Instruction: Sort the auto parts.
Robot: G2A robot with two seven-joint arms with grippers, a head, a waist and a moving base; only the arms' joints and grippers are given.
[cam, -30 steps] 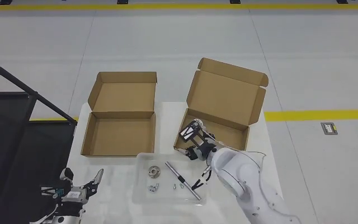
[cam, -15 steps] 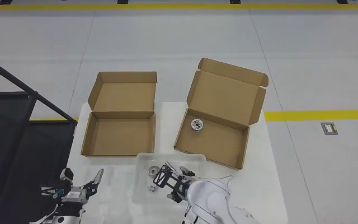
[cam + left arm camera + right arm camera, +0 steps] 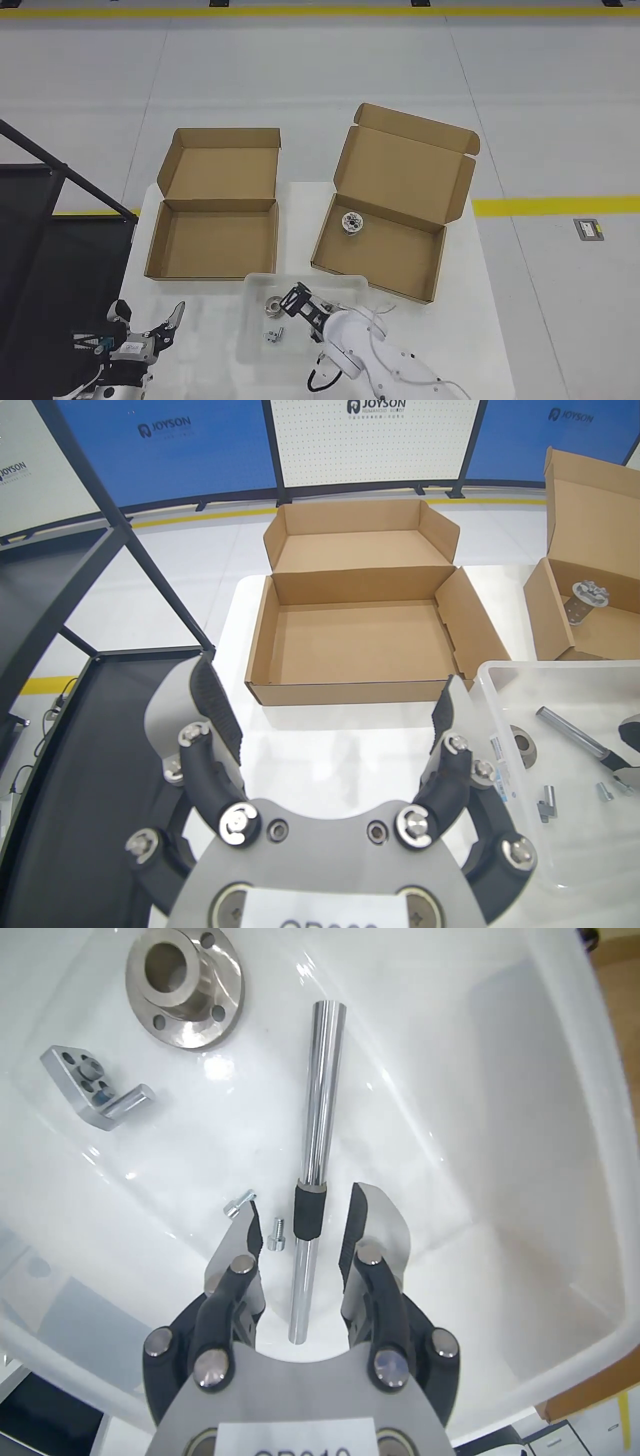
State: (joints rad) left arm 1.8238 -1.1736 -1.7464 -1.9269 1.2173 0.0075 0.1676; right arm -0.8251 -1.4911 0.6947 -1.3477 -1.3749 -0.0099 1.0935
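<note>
Black rubber pads lined the left gripper [image 3: 325,680], which hung spread wide and empty above the desk [image 3: 340,745]. An unfilled cardboard box [image 3: 350,625] lay ahead of it, and the clear bin [image 3: 492,695] sat just beside one of its fingers. Inside that bin the flange [image 3: 185,988] and the bracket [image 3: 90,1083] lay well ahead of the right gripper [image 3: 306,1213], out of harm's way. That gripper was down in the bin, open, with the steel rod [image 3: 325,1093] lying between its jaws and apparently not yet touched. The main hazard looked to be a small screw [image 3: 275,1234] resting inside the jaws between one finger and the rod. Closing could pinch it against the rod and spoil the grip, or carry it off to the wrong box. A second screw [image 3: 239,1204] just beside that fingertip could be knocked aside. The jaws also bracketed the rod near its closer end, so the long polished part ahead might sag, twist loose or catch the bin wall on lifting. Farther off, the other box [image 3: 400,262] already held a toothed part [image 3: 351,221].
</note>
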